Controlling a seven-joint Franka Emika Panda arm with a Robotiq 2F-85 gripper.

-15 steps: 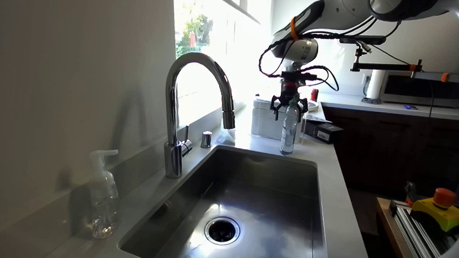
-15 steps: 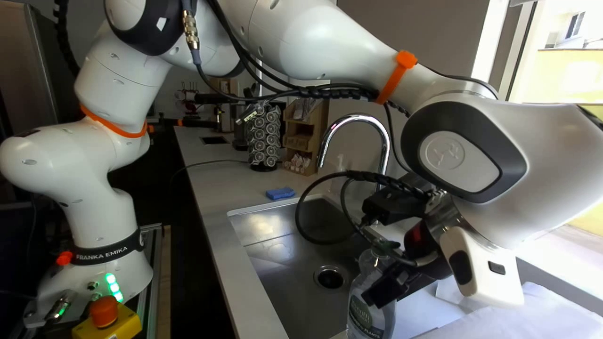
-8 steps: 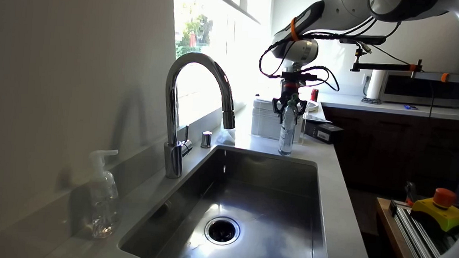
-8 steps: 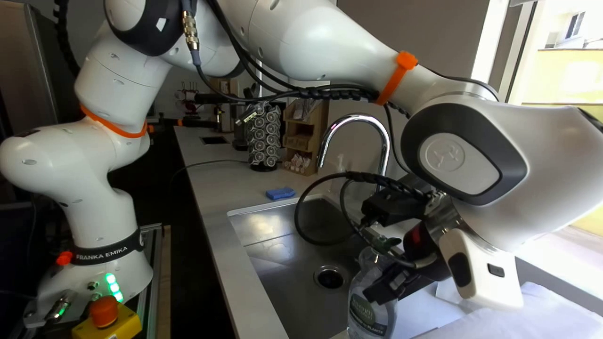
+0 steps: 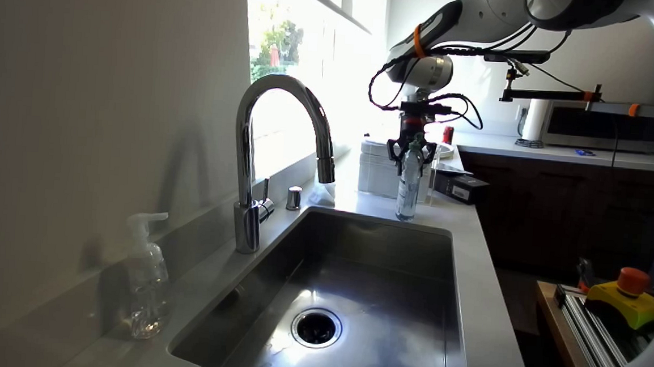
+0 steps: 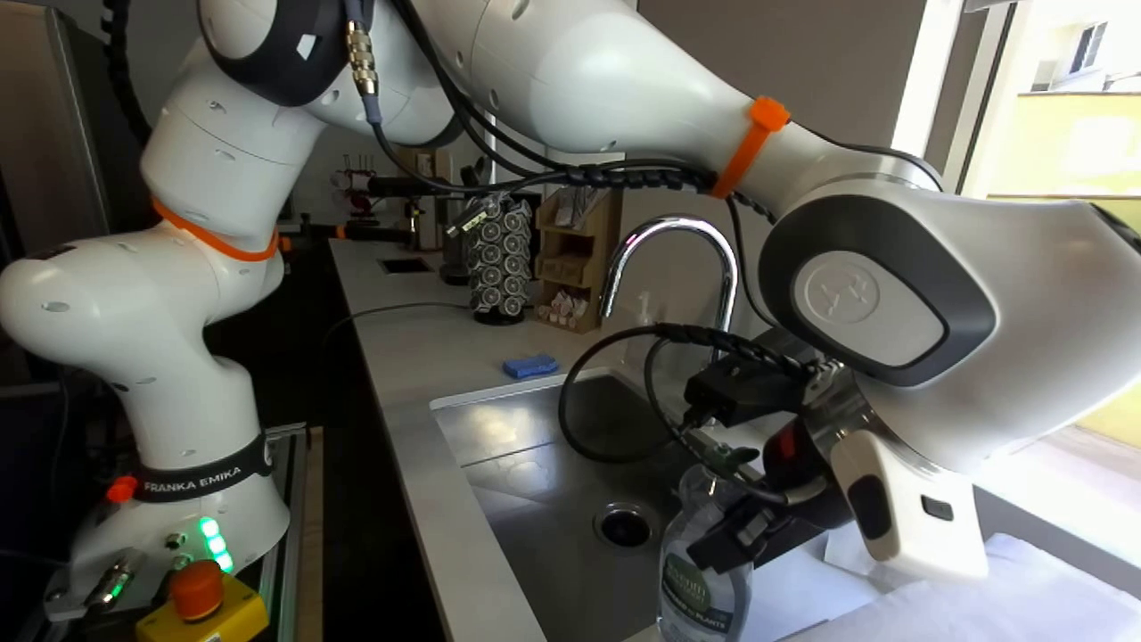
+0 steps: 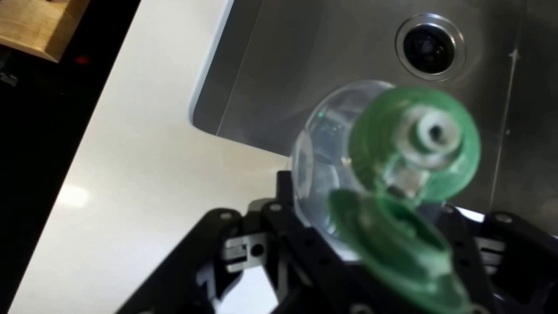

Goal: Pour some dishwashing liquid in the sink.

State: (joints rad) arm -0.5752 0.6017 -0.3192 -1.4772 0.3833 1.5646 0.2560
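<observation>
The dishwashing liquid (image 5: 408, 197) is a clear bottle standing upright on the counter just behind the sink's far rim. Its label (image 6: 688, 590) faces the camera in an exterior view. From above, in the wrist view, the green cap (image 7: 370, 135) is flipped open and the nozzle shows. My gripper (image 5: 412, 169) points down and is shut on the bottle's upper body, one finger on each side. In the wrist view the left finger (image 7: 285, 187) touches the bottle wall; the cap partly hides the right one. The steel sink (image 5: 377, 283) has a round drain (image 5: 316, 328).
A tall chrome faucet (image 5: 246, 144) arches over the sink's window side. The clear pump bottle (image 5: 150, 292) stands by the wall. Behind the gripper are a white box (image 5: 376, 172) and a black box (image 5: 463, 189). A blue sponge (image 6: 530, 366) lies beyond the sink.
The fingers were apart around the bottle one second ago and have closed on it. The bottle has shifted slightly left in an exterior view. The arm has barely moved.
</observation>
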